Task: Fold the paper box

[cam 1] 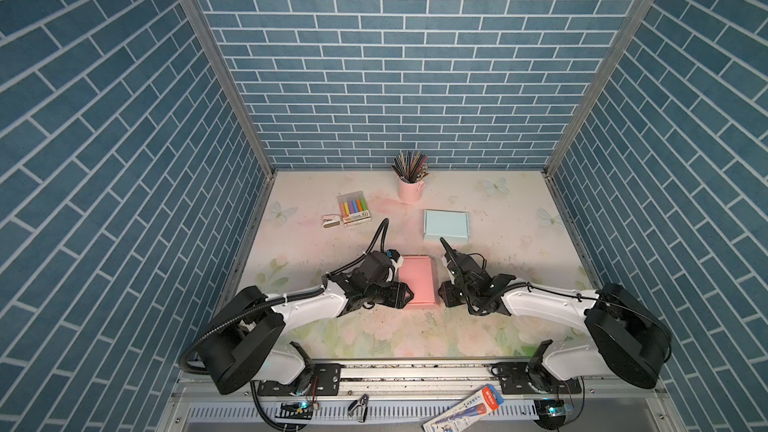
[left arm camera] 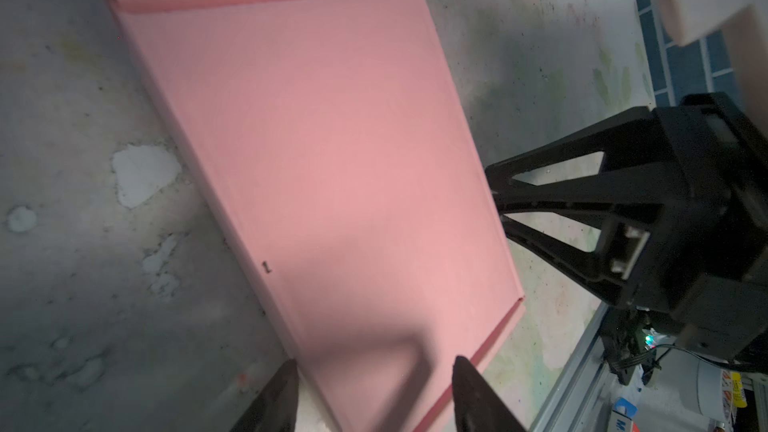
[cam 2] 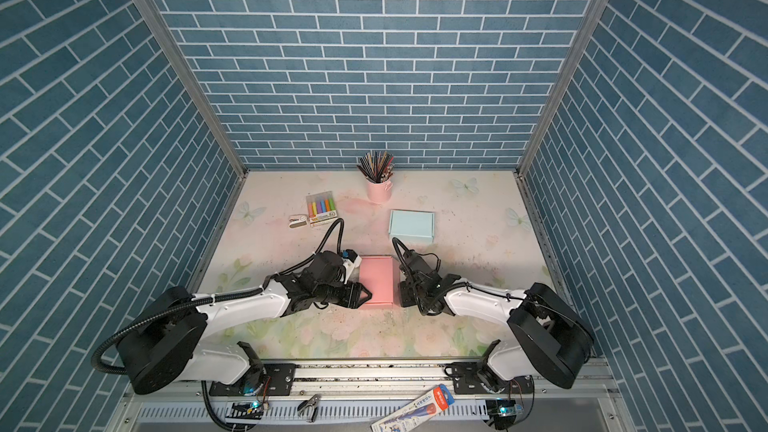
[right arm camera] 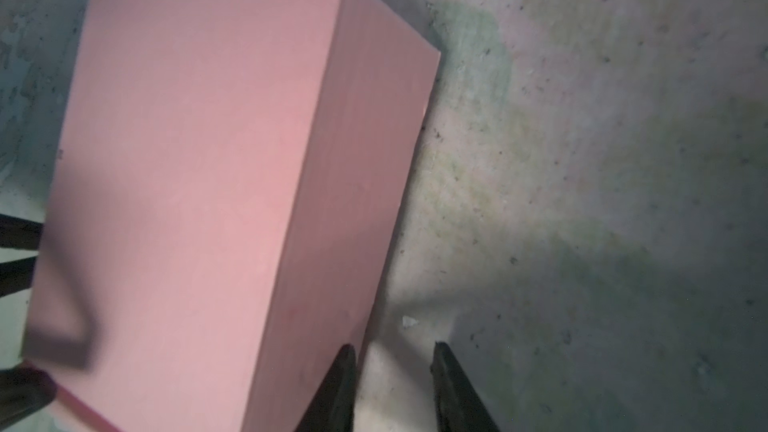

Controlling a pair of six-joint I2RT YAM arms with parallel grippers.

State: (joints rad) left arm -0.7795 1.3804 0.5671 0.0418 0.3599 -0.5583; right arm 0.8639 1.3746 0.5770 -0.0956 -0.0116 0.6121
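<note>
Plainly, the left gripper stands spread wide, its two dark tapered fingertips set either side of a near corner of the pink paper box. It pinches nothing. Whether the tips rest on the lid I cannot tell.

The right gripper is parted more narrowly, with only bare desk showing between the tips. One tip sits just beside the box's side wall. In the left wrist view its black, open-framed fingers point at the box's long edge, touching it or very nearly so.

In both top views the pink paper box lies flat at the middle of the desk, between the two grippers, lid down. It is a shallow rectangle of matte, smooth card with crisp creases. A narrow folded strip runs along one short end and a thin raised lip along the other.

The desk has a pale floral print, scuffed, flecked with dark specks and chipped white in patches.

Farther back sit a closed pale blue box of the same shape, a pink cup of pencils and a clear pack of coloured markers.
</note>
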